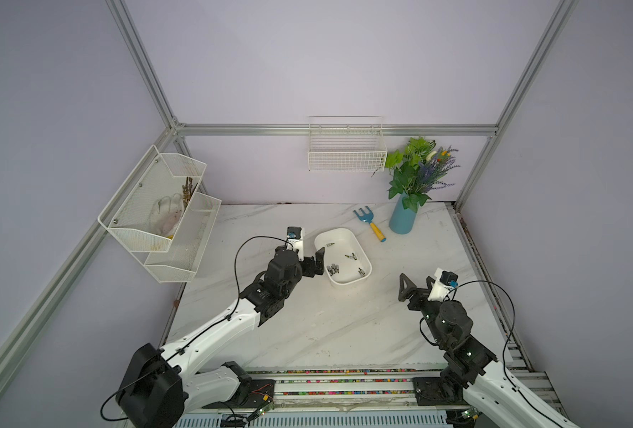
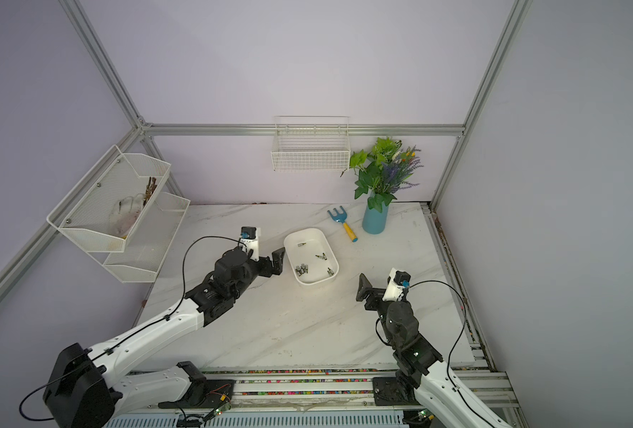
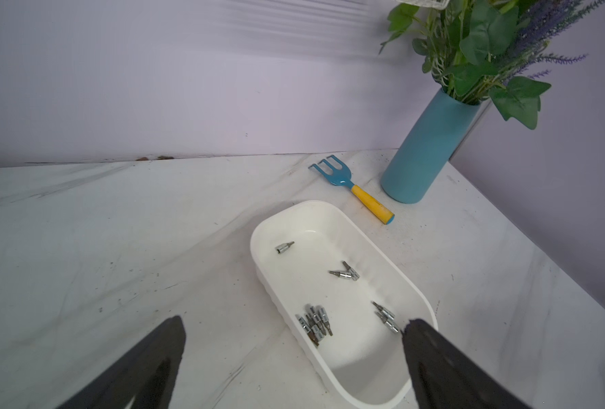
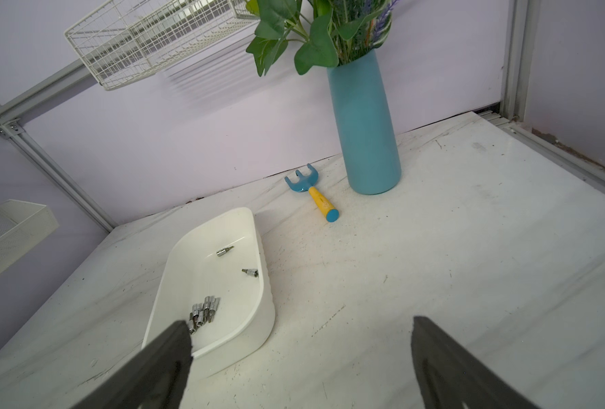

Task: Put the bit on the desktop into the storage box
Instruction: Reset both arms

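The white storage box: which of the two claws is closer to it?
Left. The left gripper hangs open just beside the rim of the storage box; the right gripper, also open, sits well apart from it.

Soft even light, faint shadows; storage box (image 3: 359,361) glaring (edges bowed).

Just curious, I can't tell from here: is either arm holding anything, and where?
Nothing is held: the left tool and right tool both stand open and empty.
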Available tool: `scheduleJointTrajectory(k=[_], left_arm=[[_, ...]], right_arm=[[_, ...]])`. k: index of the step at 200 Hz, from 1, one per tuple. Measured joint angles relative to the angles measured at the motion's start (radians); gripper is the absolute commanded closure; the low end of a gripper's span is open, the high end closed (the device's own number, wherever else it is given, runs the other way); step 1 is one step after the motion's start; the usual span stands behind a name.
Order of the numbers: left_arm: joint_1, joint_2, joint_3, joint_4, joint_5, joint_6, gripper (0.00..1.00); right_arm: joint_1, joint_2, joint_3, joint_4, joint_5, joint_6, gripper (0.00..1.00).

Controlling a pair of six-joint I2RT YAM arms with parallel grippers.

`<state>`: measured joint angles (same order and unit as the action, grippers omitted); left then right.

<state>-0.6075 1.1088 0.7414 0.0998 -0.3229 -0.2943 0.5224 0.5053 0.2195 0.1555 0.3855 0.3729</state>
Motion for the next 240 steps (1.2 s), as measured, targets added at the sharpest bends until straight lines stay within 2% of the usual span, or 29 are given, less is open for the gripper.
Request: scheduleJointTrajectory(k=[54, 81, 112, 137, 171, 201, 225, 240], left_arm=[[0.094, -0.186, -0.240, 0.130, -0.153, 0.151, 0.00], [0.157, -0.208, -0.352, 0.253, -0.247, 0.231, 0.00], [0.278, -0.181, -0.423, 0.375, -0.269, 0.287, 0.00], [0.391, -0.105, -0.443, 0.465, -0.248, 0.307, 0.00], [0.530, 0.070, -0.471, 0.607, -0.146, 0.305, 0.00], [0.570, 0.257, -0.472, 0.733, -0.053, 0.289, 0.00], [0.578, 0.419, -0.449, 0.818, -0.009, 0.288, 0.00], [0.581, 0.474, -0.409, 0.785, 0.017, 0.287, 0.00]], right_arm=[[0.000, 0.036, 0.000, 0.032, 0.014, -0.054, 0.00], [0.000, 0.037, -0.022, 0.114, 0.053, -0.114, 0.00], [0.000, 0.078, -0.072, 0.267, 0.117, -0.222, 0.00], [-0.008, 0.174, -0.074, 0.370, 0.156, -0.303, 0.00], [-0.051, 0.340, -0.071, 0.499, 0.167, -0.358, 0.00], [-0.105, 0.456, -0.059, 0.571, 0.153, -0.376, 0.00], [-0.159, 0.494, -0.048, 0.600, 0.124, -0.379, 0.00], [-0.199, 0.503, -0.042, 0.617, 0.101, -0.379, 0.00]])
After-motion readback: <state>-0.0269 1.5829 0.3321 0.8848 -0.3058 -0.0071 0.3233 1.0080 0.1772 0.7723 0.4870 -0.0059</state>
